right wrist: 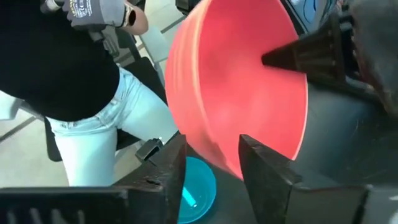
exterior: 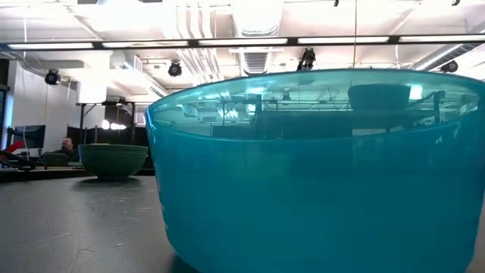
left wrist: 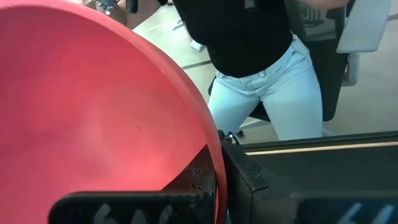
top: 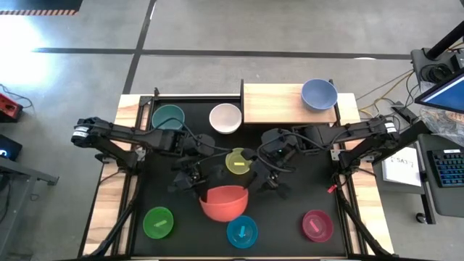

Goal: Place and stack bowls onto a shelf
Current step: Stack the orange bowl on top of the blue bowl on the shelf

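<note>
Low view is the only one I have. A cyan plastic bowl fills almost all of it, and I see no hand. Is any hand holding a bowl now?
Observer: Yes. The left hand is shut on the rim of the red round plastic bowl, which is tipped on its side near the middle of the table.
Operator: And the right hand?
Observer: The right hand is open, close to that same bowl's rim.
Operator: Is something on the shelf?
Observer: One pale blue round plastic bowl sits alone at the right end of the pale wooden shelf; nothing is stacked in it.
</note>
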